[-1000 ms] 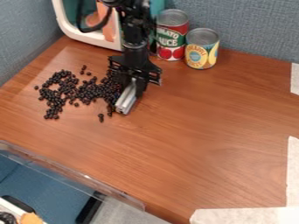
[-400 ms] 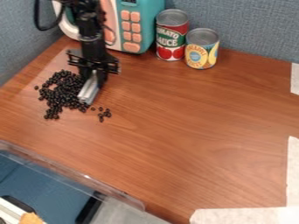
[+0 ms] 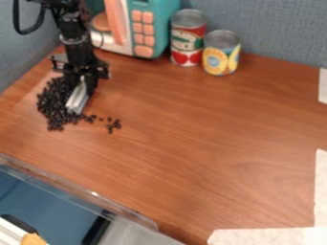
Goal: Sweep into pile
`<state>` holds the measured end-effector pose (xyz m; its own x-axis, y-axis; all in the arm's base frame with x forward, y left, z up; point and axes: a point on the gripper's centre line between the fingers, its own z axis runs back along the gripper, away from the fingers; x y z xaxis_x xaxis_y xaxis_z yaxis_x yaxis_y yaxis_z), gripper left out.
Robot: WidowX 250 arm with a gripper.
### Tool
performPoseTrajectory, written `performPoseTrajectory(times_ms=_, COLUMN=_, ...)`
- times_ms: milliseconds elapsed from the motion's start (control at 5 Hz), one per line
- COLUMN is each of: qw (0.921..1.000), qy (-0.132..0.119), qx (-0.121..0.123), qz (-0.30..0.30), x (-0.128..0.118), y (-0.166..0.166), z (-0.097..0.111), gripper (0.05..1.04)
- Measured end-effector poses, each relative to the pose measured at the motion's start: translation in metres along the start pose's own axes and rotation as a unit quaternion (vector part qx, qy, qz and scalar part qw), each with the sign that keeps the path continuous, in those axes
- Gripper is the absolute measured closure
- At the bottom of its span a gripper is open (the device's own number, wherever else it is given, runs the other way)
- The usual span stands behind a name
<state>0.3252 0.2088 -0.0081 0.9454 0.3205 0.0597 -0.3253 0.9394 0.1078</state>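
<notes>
At the left of the table, my gripper (image 3: 81,85) points down, shut on a silver bar (image 3: 77,99) that slants toward the table. The bar's lower end stands against the right side of a dark heap of small black beans (image 3: 52,106). Part of the heap is hidden behind the gripper and bar. A thin trail of beans leads off to the lower right, ending in a small loose cluster (image 3: 114,125).
Behind the work area stand a teal and white toy microwave (image 3: 153,24), a red tomato can (image 3: 188,40) and a yellow can (image 3: 221,55). A clear plastic edge (image 3: 83,189) borders the wooden table (image 3: 204,143) at lower left. White tape (image 3: 322,186) marks the right side.
The gripper and bar have moved left across the table from near the cans' side. The spread beans are pushed left into a denser heap, with a few left lying to its right.
</notes>
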Motion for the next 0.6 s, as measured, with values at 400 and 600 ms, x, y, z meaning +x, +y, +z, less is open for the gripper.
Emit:
performPoseTrajectory(times_ms=400, qw=0.9992, qy=0.007, qx=-0.036, qz=-0.017, x=-0.013, y=-0.02, z=0.007, gripper=0.705)
performPoseTrajectory(times_ms=600, qw=0.9984, qy=0.007, qx=-0.052, qz=-0.02, x=-0.024, y=-0.04, z=0.021, gripper=0.705)
